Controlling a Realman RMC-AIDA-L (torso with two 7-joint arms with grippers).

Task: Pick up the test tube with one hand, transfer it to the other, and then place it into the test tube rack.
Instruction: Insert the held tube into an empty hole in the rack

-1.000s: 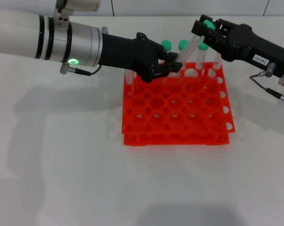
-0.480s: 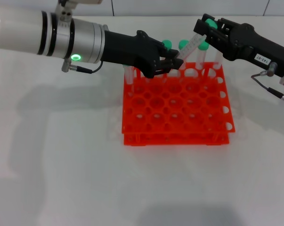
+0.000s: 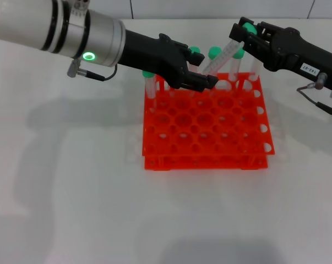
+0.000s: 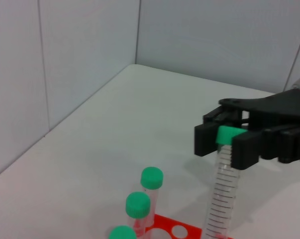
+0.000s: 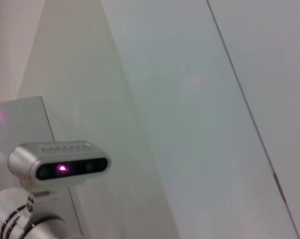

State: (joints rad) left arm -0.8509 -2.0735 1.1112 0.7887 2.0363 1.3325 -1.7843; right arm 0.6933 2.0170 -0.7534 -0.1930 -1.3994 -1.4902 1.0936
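Orange-red plastic test tube rack sits on the white tabletop in the head view. The right claw, clamped on the test tube by its green cap, holds it tilted over the back row. The left claw hovers alongside, fingers together and empty. Judged step: placement; next, right the tube and lower it into a hole.

Left wrist view: the clear, graduated tube hangs from black fingers. Right wrist view: wall and the other arm's camera.

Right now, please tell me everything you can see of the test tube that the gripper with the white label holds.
The test tube is slim, clear plastic with printed scale marks and a green cap. It hangs tilted, the cap clamped in the right gripper, the lower end down at the back row of the orange test tube rack. The left gripper is close beside it.
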